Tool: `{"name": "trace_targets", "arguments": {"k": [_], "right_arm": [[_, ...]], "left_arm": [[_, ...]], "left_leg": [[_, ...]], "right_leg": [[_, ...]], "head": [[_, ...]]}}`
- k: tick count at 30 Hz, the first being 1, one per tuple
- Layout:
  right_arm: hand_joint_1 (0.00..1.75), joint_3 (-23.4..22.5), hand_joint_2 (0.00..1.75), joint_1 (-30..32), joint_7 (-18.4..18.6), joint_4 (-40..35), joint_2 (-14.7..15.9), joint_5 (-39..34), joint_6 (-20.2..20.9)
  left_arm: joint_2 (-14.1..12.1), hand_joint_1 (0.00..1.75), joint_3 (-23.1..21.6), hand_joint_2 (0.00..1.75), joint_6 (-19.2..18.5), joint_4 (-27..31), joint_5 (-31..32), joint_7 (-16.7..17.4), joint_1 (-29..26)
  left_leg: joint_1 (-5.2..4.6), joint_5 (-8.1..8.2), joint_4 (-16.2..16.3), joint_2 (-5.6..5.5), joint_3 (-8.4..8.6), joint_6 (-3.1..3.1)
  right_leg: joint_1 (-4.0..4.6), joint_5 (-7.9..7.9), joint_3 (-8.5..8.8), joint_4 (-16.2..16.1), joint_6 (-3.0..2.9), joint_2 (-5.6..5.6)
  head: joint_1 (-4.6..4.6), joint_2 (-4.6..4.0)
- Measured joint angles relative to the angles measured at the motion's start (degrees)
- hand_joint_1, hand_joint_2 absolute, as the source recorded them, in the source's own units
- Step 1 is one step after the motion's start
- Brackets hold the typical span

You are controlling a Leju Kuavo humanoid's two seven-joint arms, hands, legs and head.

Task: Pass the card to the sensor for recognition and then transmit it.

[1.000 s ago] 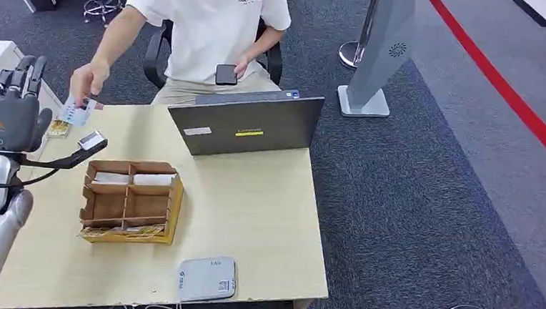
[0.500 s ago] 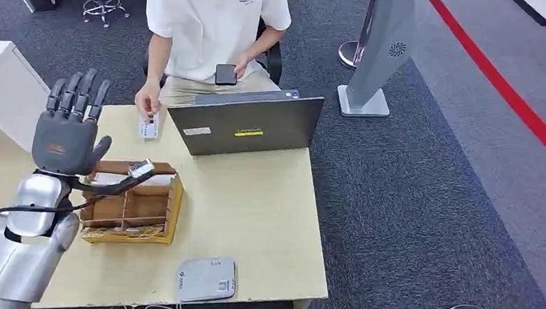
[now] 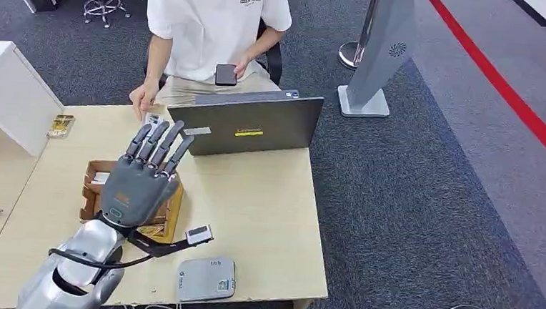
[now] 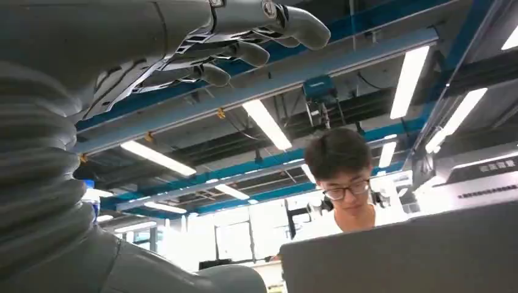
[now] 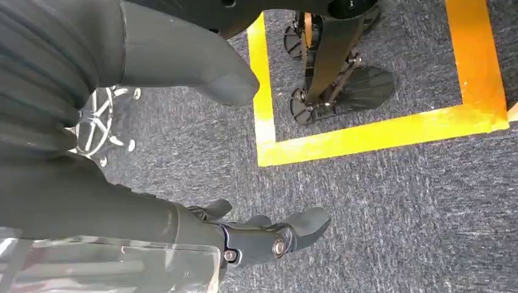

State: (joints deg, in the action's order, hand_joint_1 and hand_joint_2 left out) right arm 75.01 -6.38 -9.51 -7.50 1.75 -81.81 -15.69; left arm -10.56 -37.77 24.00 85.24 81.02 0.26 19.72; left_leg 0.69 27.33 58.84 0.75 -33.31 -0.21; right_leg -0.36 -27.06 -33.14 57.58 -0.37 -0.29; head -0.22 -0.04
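Hovering palm-down over the cardboard tray (image 3: 95, 186) at the left of the table (image 3: 266, 218), the robot's left hand (image 3: 139, 186) had its fingers (image 3: 158, 139) stretched out and apart, holding nothing; in the left wrist view the same fingers (image 4: 244, 52) showed loosely extended against ceiling lights. The card (image 3: 152, 120) lay ahead of those fingertips, toward the far edge of the table, flat on the wood just beside the fingers of the seated person's hand (image 3: 143, 102), which touched or nearly touched it. It read as a small pale rectangle with faint print, its long axis apparently running away from the robot, though it was too small to be sure. The left hand was clearly the nearer one; the right hand (image 5: 269, 235) hung low over the grey carpet, fingers curled slightly with nothing in them. Further right on the table stood an open laptop (image 3: 247, 128), its lid back toward the camera, and near the front edge sat the grey sensor (image 3: 206, 279), well apart from the card and closer to the robot. Any pickup would likely call for a forward reach past the tray, then a pull back toward the sensor.
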Motion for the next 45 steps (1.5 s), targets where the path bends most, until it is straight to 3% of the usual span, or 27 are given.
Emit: {"name": "trace_targets", "arguments": {"k": [9,15,32,45], "right_arm": [[0.0,0.0,1.75,0.1,0.0,0.0,-0.1,-0.6,0.0],[0.0,0.0,1.75,0.1,0.1,0.0,-0.2,-1.0,0.0],[0.0,1.3,1.75,0.2,0.5,0.2,-0.3,-0.9,-0.5],[0.0,1.8,1.75,0.2,0.7,0.3,-0.3,-0.9,-0.7]], "left_arm": [[0.3,0.0,-1.4,1.75,-0.7,0.0,-1.6,0.0,-1.3],[0.6,0.0,-1.4,1.75,-0.8,-1.6,-3.9,0.4,-5.2],[1.0,0.0,2.1,1.75,1.1,-8.8,-4.0,1.0,-10.6],[2.0,0.0,2.8,1.75,1.1,-10.0,-4.3,0.9,-12.5]], "left_leg": [[0.0,0.01,0.0,0.01,-0.01,0.0],[-0.01,0.01,0.0,0.01,-0.02,0.0],[0.0,0.01,0.0,-0.02,-0.03,0.0],[0.0,0.01,0.0,-0.02,-0.04,0.0]], "right_leg": [[0.0,0.0,0.0,0.0,0.0,0.0],[0.0,-0.01,0.0,0.0,0.01,0.01],[0.0,-0.01,-0.01,0.0,0.01,-0.03],[0.0,-0.01,-0.01,0.0,0.01,-0.04]], "head": [[-0.02,0.0],[-0.02,0.0],[-0.02,0.0],[-0.02,0.0]]}}
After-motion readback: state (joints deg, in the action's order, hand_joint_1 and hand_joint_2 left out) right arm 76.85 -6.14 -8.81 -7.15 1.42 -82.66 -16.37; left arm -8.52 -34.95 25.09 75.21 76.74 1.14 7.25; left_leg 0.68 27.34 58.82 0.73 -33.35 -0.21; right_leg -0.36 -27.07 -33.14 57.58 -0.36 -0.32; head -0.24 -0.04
